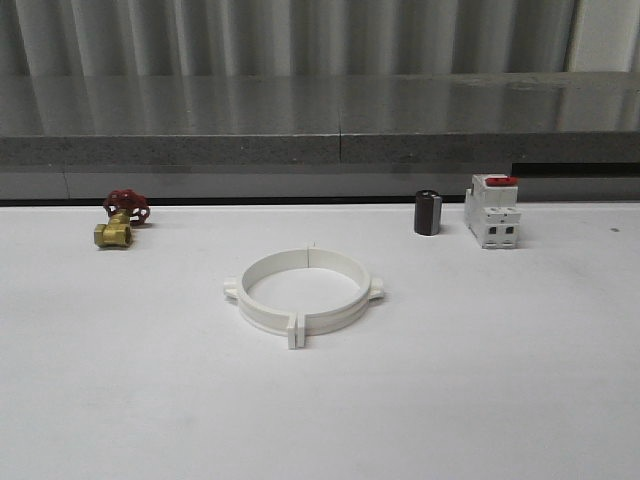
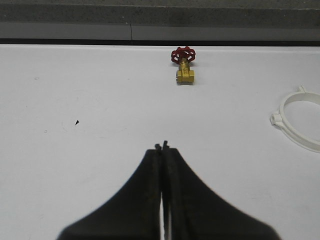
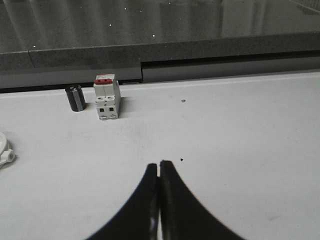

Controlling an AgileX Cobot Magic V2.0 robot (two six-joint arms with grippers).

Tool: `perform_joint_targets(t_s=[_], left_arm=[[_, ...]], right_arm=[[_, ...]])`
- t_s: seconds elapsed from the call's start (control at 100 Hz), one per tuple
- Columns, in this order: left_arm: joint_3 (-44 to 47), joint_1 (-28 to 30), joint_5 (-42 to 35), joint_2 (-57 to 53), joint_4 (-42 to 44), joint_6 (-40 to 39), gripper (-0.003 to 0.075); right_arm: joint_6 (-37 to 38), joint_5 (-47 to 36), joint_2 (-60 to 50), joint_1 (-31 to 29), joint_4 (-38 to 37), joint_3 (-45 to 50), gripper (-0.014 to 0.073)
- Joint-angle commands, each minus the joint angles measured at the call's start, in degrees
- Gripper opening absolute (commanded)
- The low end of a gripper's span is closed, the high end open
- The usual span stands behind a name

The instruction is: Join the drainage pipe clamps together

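- Front view: two white plastic semicircular drainage pipe clamps (image 1: pixel 304 291) lie flat in the middle of the white table (image 1: pixel 480 380), already set as one wide ring. Their seams run front to back, one with paired tabs at the near edge and one at the far edge, and a small ear sticks out on each side. Whether the tabs are truly locked I cannot tell. A brass valve with a red handwheel (image 1: pixel 121 219) sits well off to the left at the back; a small dark cylinder (image 1: pixel 428 212) and a white blocky breaker with a red switch (image 1: pixel 492 211) stand back right.
- Left wrist view: the left gripper (image 2: pixel 163 146) has its black fingers pressed together, holding nothing. The ring shows ahead and off to the robot's right of it, well apart; the brass valve lies straight ahead.
- Right wrist view: the right gripper (image 3: pixel 159 163) is likewise closed tight and empty. One ear of the ring (image 3: pixel 5 154) peeks in ahead and to its left, seemingly the nearer arm, though that is a judgement.
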Motion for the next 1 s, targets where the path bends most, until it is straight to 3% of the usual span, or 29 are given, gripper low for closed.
perform_joint_targets(t_s=[0.0,0.41,0.99], left_arm=[[-1.6,0.2,-4.2,0.5,0.4,-0.1,-0.0020],[-1.6,0.2,-4.2,0.5,0.4,-0.1,-0.0020],[-1.6,0.2,-4.2,0.5,0.4,-0.1,-0.0020]], right_arm=[[-1.0,-8.6,-1.7,-0.1,0.4,1.5,-0.0117],[-1.1,-15.5,-1.8,3.3,-0.3,3.6,-0.0117],[-1.1,-14.3,-1.8,3.3,-0.3,3.6,-0.0117]])
